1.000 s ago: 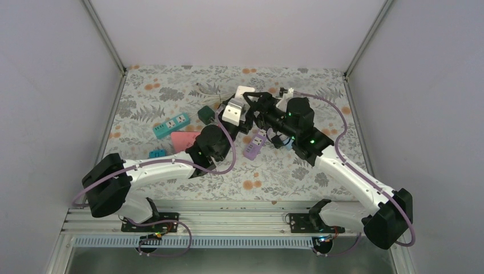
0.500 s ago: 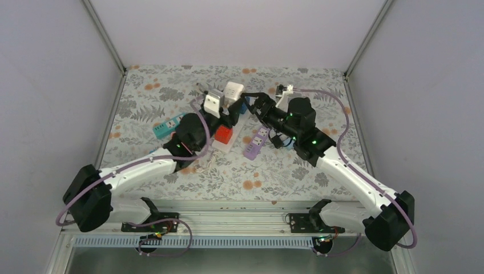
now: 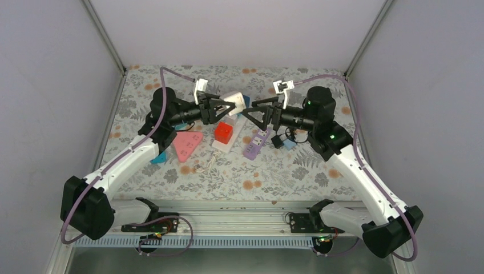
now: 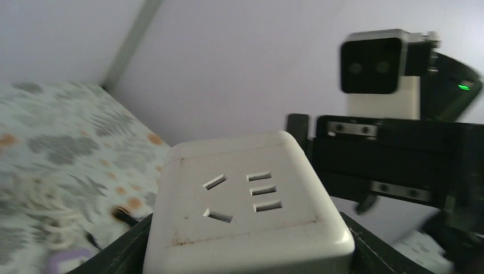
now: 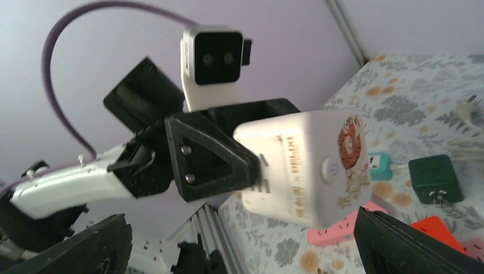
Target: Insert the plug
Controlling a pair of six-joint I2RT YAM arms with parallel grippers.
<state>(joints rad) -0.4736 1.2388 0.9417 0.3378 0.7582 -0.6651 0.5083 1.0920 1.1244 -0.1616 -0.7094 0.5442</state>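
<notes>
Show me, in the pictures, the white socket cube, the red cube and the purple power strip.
white socket cube (image 4: 245, 200), left wrist view, its slotted face.
red cube (image 3: 223, 133), top external view, its top face.
purple power strip (image 3: 255, 144), top external view, middle of its upper face.

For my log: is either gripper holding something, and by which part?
The left gripper grips the white socket adapter by its opposite sides; the right gripper is open and empty.

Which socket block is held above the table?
The white socket cube, clamped in the left gripper; the red socket cube, purple power strip and pink power strip rest down below.
</notes>
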